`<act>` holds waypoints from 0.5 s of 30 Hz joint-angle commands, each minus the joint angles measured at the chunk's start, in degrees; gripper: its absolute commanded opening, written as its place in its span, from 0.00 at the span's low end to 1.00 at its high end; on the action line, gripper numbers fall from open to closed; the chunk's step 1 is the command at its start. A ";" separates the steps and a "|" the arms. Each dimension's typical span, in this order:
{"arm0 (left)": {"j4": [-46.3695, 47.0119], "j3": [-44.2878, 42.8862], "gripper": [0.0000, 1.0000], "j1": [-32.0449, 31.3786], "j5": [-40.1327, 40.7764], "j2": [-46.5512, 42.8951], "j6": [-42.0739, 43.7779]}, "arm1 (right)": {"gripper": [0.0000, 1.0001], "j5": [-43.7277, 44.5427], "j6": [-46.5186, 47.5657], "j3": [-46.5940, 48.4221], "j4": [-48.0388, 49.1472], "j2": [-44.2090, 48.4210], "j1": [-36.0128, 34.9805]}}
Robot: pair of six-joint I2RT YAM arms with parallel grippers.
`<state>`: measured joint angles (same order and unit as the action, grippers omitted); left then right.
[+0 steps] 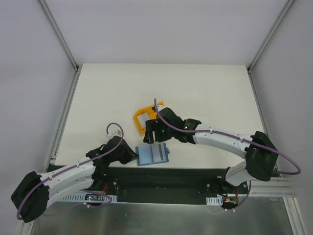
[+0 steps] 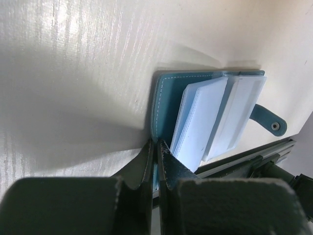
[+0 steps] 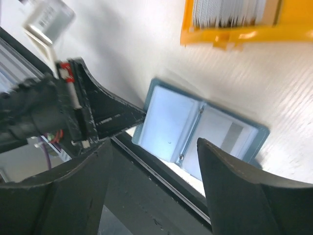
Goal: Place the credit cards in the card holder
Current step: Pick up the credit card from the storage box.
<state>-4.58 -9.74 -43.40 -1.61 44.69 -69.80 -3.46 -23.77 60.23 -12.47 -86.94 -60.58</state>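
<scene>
Evidently the holder point(image 1: 152, 154) lies open at the near edge of the counter point(image 1: 205, 88), inside up, so its pockets face my right arm. My left gripper point(image 2: 156, 147) is pinched together on the left edge of the teal cover, with no gap showing between the fingers. I judge that this grip is there to pin the holder flat and stop it sliding or folding shut when a card is pushed in. The clear pocket leaves point(image 2: 200, 117) stand fanned up from the spine. The snap tab point(image 2: 269, 122) sticks out on the right side, out of the way.

The cards point(image 3: 230, 12) stand on edge as a stack in the yellow bin point(image 3: 230, 34), just beyond the holder, so each one needs only a short carry. I see none loose on the counter. Whether one sits in a pocket yet, I cannot tell.

My right gripper point(image 3: 154, 144) hovers over the holder with its fingers wide apart. In the wrist view nothing is between them and they touch nothing. From above it sits between the bin and the holder. As I read it, this hand is empty and has to fetch a card from the bin before anything can go into a pocket.
</scene>
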 commanded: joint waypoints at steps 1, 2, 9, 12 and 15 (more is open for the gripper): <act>-1.22 1.04 0.00 0.77 3.27 1.10 -0.86 | 0.73 0.21 5.30 6.55 -1.40 2.83 4.14; -1.22 0.86 0.00 0.94 3.54 1.45 -0.78 | 0.73 0.13 6.36 8.14 -3.16 1.87 5.37; -0.69 -2.48 0.00 1.56 2.66 7.51 2.83 | 0.75 -4.26 11.55 16.84 -5.64 -7.80 12.14; -0.52 -3.36 0.00 2.17 2.58 9.89 3.18 | 0.76 -6.37 12.95 20.71 -6.51 -12.54 14.08; -0.52 -3.97 0.00 2.53 2.13 11.12 3.35 | 0.76 -8.13 13.75 23.61 -7.22 -16.41 15.31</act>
<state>-1.52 -13.19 -41.71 -1.08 53.67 -68.66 -7.77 -13.19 79.31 -17.19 -99.72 -46.37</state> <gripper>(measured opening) 0.007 0.762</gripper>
